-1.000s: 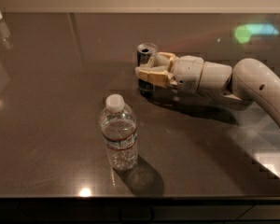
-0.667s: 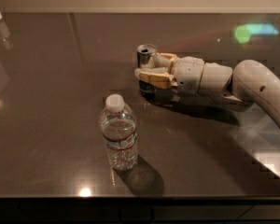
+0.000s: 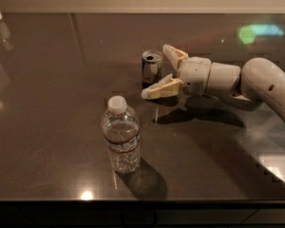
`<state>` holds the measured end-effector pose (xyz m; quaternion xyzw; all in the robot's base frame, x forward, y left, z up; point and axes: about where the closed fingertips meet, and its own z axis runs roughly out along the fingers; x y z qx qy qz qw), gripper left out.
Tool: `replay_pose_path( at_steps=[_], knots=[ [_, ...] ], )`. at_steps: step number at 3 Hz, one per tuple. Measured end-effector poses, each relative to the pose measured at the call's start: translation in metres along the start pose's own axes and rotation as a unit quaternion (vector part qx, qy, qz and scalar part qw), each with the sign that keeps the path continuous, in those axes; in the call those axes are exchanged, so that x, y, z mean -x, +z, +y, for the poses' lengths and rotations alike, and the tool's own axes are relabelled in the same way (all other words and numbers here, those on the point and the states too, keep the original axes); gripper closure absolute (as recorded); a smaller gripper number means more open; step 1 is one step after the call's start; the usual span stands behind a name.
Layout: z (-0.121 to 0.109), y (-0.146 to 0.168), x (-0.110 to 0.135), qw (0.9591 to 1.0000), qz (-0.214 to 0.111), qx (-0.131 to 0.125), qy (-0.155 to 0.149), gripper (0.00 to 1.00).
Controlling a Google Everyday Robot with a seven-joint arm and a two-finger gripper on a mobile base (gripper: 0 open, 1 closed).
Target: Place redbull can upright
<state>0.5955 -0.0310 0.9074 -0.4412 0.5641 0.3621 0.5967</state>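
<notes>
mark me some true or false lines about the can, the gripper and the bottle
1. The redbull can stands upright on the table. True.
2. The gripper is shut on the can. False: it is open at the can, one finger on each side.
3. The water bottle lies on its side. False: it stands upright, white cap on top.
4. The water bottle is nearer the table's front edge than the can. True.
</notes>
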Motion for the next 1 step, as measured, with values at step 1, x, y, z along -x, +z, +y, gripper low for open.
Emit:
replay_pose_path(
  at_steps=[1],
  knots=[
    [0.0001, 0.0001, 0.0, 1.0, 0.0, 0.0, 0.0, 0.0]
  ],
)
